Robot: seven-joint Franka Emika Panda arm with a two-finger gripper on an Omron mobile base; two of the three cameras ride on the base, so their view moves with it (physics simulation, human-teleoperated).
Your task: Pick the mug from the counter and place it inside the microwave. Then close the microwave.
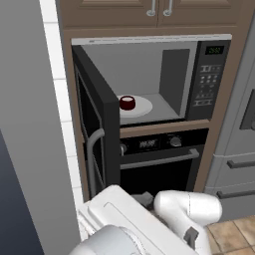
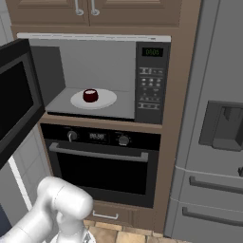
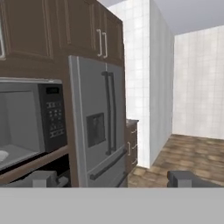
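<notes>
The dark red mug (image 1: pixel 127 103) (image 2: pixel 90 95) stands upright on the white turntable (image 1: pixel 142 108) (image 2: pixel 105 100) inside the microwave (image 1: pixel 172 82) (image 2: pixel 102 71). The microwave door (image 1: pixel 97 124) (image 2: pixel 14 102) hangs wide open to the left, its bar handle (image 1: pixel 92 157) facing out. My gripper (image 3: pixel 113 179) is open with nothing between its fingertips (image 3: pixel 41 178). It sits low, away from the microwave, and looks toward the fridge; part of the microwave (image 3: pixel 26 118) lies at the left of the hand view. My white arm (image 1: pixel 187 209) (image 2: pixel 61 204) is folded low in front of the oven.
A black oven (image 1: pixel 159 154) (image 2: pixel 102 163) with knobs sits right under the microwave. A steel fridge (image 2: pixel 213 133) (image 3: pixel 98 118) stands to the right. A short counter with drawers (image 3: pixel 132 140) lies beyond the fridge. Wooden cabinets (image 2: pixel 90 9) hang above. Open tiled floor (image 3: pixel 192 153) stretches to the right.
</notes>
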